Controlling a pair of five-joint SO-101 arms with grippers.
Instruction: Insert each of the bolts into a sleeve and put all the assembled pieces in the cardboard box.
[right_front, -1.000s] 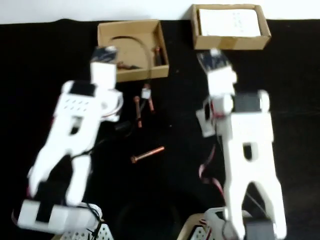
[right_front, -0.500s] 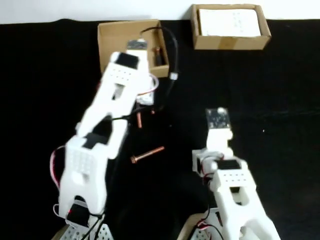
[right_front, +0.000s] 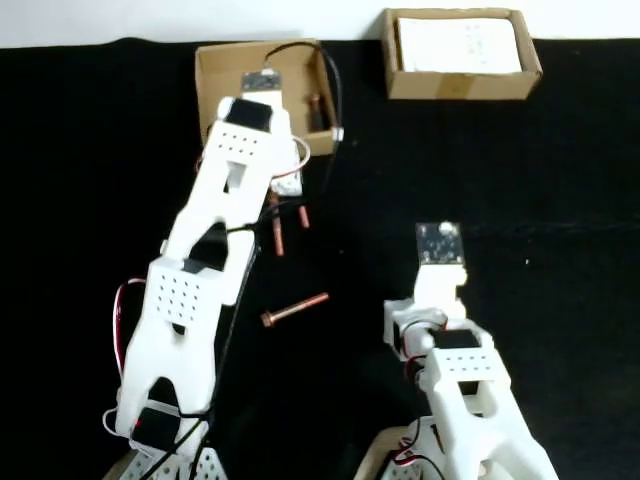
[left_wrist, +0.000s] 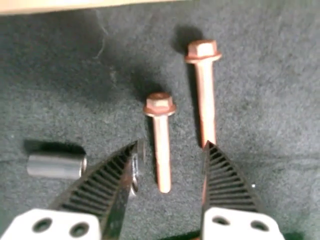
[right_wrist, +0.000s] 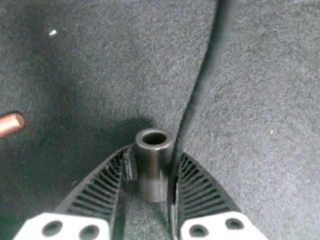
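**High view.** Your left arm (right_front: 215, 250) stretches up to the near wall of the cardboard box (right_front: 212, 70). At its tip lie the long bolt (right_front: 278, 230) and the short bolt (right_front: 303, 213). A third bolt (right_front: 295, 308) lies well behind that tip, between the two arms. Your right arm (right_front: 455, 370) sits folded low on the table (right_front: 560, 200).

**Left wrist view.** Your left end effector (left_wrist: 172, 145) is open and holds nothing. The shaft of the short bolt (left_wrist: 161, 150) lies flat between the jaws, with its head pointing away from them. The long bolt (left_wrist: 205, 95) lies parallel, just beside one fingertip. A grey sleeve (left_wrist: 55, 166) rests on its side outside the other finger, and the box edge runs beyond the bolt heads.

**Right wrist view.** Your right end effector (right_wrist: 152, 155) is closed on a black sleeve (right_wrist: 152, 170), which stands upright with its bore facing the camera. A black cable (right_wrist: 210, 65) runs off past one finger. The tip of a bolt shows well off to the other side.
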